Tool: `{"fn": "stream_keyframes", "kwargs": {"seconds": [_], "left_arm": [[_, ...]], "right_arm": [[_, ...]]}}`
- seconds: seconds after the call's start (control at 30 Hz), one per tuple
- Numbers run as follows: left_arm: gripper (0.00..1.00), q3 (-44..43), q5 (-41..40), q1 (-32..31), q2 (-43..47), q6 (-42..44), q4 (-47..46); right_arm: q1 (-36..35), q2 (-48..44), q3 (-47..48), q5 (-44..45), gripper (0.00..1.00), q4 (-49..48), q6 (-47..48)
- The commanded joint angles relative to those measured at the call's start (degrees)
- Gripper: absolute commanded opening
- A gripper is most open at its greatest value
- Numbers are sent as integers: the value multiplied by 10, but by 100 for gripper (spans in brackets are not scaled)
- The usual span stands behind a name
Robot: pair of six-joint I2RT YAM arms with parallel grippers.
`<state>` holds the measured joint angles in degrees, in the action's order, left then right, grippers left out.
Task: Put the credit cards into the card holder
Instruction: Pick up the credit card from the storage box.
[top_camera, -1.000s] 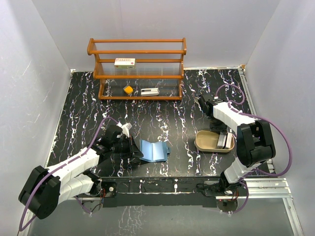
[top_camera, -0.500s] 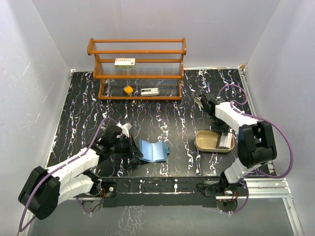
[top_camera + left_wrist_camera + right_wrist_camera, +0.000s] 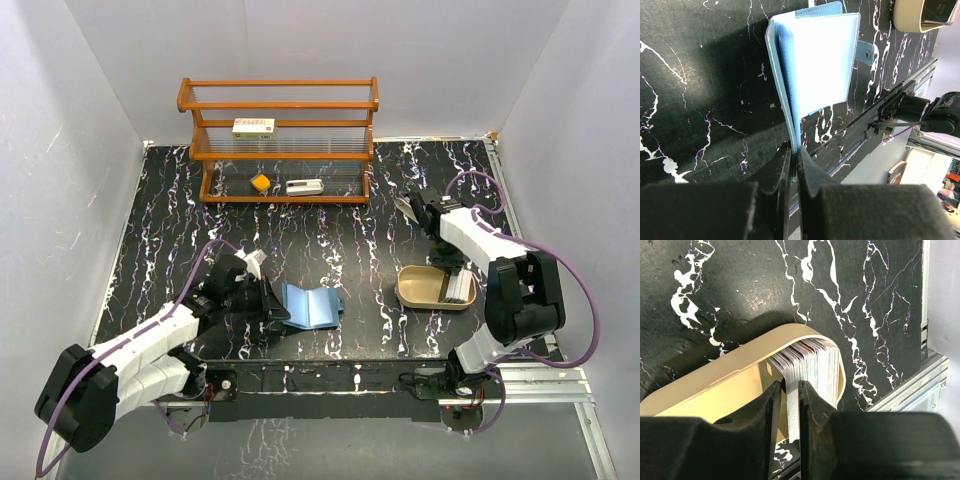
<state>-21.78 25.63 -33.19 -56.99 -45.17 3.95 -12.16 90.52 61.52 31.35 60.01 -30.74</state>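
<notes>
The blue card holder [image 3: 312,305] lies half open on the black marbled table, its pale blue inside up and its clasp tab [image 3: 867,51] on the far edge. My left gripper [image 3: 268,300] is shut on its near edge [image 3: 794,150]; the card holder [image 3: 820,60] fills the upper middle of the left wrist view. Several credit cards [image 3: 460,288] stand on edge in a tan oval tray [image 3: 415,290]. My right gripper [image 3: 452,265] hangs above the tray. In the right wrist view it [image 3: 792,386] is closing on a pale card [image 3: 792,415] at the left end of the stack [image 3: 822,365].
A wooden shelf [image 3: 278,140] stands at the back with a white box with red marks [image 3: 254,127], an orange piece [image 3: 260,182] and a white object [image 3: 304,186]. The tray's rim [image 3: 715,375] curves round the cards. The table's front rail lies just near of both.
My right arm has barely moved over the tray, while its gripper has closed further. My left gripper stays shut on the card holder.
</notes>
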Motion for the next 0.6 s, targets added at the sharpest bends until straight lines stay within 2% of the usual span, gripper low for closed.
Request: {"fn": "stream_keyframes", "kwargs": {"seconds": [0.0, 0.27, 0.57], "left_arm": [[0, -14, 4, -2, 13, -4, 5], [0, -19, 3, -2, 7, -3, 5], [0, -19, 4, -2, 3, -2, 6]], "right_arm": [[6, -26, 22, 17, 18, 4, -5], [6, -28, 22, 19, 14, -2, -2], [7, -45, 25, -1, 2, -19, 25]]}}
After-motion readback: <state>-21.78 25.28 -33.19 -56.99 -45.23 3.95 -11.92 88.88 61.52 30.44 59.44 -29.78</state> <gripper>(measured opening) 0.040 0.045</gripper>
